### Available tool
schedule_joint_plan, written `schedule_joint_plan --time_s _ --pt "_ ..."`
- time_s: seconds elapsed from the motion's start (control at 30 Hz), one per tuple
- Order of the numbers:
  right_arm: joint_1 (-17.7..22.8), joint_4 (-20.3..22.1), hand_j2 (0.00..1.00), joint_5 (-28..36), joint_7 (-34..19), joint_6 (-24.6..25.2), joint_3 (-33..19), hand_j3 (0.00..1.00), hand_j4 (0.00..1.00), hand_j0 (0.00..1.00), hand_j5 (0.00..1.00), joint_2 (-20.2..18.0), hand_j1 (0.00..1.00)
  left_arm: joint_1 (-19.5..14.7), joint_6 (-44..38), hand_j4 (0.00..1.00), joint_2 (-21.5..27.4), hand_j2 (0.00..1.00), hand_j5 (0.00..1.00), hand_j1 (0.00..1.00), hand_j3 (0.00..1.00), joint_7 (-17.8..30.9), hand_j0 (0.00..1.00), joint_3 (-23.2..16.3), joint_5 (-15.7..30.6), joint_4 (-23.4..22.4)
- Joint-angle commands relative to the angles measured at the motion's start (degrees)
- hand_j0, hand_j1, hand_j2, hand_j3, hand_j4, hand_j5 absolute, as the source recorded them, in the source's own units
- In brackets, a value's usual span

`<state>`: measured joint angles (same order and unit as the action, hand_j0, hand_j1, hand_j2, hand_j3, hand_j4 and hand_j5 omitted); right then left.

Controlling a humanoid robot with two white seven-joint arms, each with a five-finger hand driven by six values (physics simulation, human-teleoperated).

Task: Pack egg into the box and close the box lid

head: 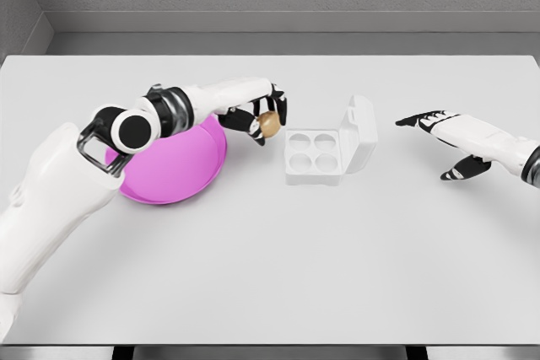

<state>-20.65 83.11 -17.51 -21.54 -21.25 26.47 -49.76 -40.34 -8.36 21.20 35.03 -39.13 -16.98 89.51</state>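
Left hand [260, 117] clamped on egg [269, 123], between bowl [173, 170] and open box [316, 156]. Right hand [443, 132] hovers right of box, fingers spread, empty.

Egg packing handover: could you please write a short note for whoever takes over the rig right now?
Left hand: shut on the egg, held between the pink bowl and the egg box.
Right hand: open, holding nothing, right of the box.
Box: lid open, all four cups visibly empty.
Done: egg picked up.
Left: place egg in a cup, close lid.
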Motion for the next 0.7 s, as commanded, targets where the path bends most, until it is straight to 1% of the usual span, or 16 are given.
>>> schedule_joint_plan --time_s 0.0,0.13,0.3,0.4,0.67 --pt "0.0 0.0 1.00 0.2 0.0 0.1 -0.1 1.00 1.00 1.00 1.00 -0.1 1.00 0.0 0.0 0.36 -0.6 0.36 0.36 0.36 0.36 0.0 0.36 -0.1 0.1 -0.3" --pt "0.0 0.1 1.00 0.3 0.0 0.1 -0.1 1.00 1.00 1.00 1.00 -0.1 1.00 -0.2 0.1 0.36 -1.8 0.36 0.36 0.36 0.36 0.0 0.36 -0.2 0.1 -1.4" --pt "-0.1 0.1 1.00 0.3 0.0 0.1 -0.1 1.00 1.00 1.00 1.00 -0.2 1.00 -0.2 0.1 0.36 -3.4 0.36 0.36 0.36 0.36 0.0 0.36 -0.2 -1.1 -2.3" --pt "-0.1 0.1 1.00 0.3 0.1 0.1 -0.1 1.00 1.00 1.00 1.00 -0.2 1.00 -0.5 0.1 0.36 -4.1 0.36 0.36 0.36 0.36 0.0 0.36 -0.9 -1.1 -3.8" --pt "-0.1 0.0 1.00 0.3 0.0 0.1 -0.1 1.00 1.00 1.00 1.00 -0.2 1.00 -1.1 0.1 0.36 -6.3 0.36 0.36 0.36 0.36 0.0 0.36 -2.2 -1.2 -5.0"
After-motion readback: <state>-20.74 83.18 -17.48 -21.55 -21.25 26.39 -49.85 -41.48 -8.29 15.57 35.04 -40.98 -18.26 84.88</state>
